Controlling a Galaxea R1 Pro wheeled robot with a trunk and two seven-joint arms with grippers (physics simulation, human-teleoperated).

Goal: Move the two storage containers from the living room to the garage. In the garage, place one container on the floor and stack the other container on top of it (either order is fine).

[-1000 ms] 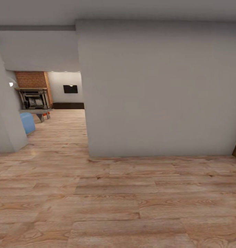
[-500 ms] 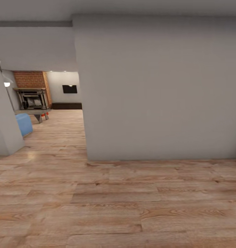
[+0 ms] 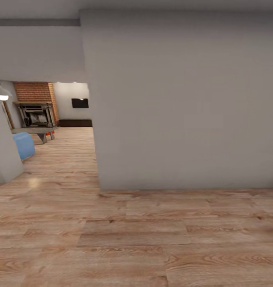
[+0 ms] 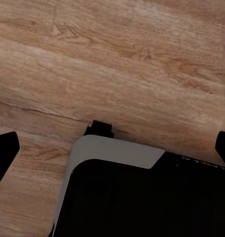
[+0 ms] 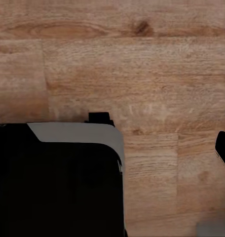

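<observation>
Small orange-red bits [image 3: 48,133] (maybe the containers, too small to tell) are showing under the grey bench [image 3: 34,130] beside the brick fireplace [image 3: 36,104] in the living room [image 3: 68,119]; a grey wall [image 3: 184,103] is blocking most of the way. Both grippers [image 4: 112,153] [image 5: 223,155] are hanging over wood floor [image 3: 132,235], fingers spread, holding nothing.

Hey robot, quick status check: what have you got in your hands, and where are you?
Left gripper open, empty, over wood floor. Right gripper: one fingertip in view, state unclear. In hallway, living room ahead left. Grey wall straight ahead.
</observation>
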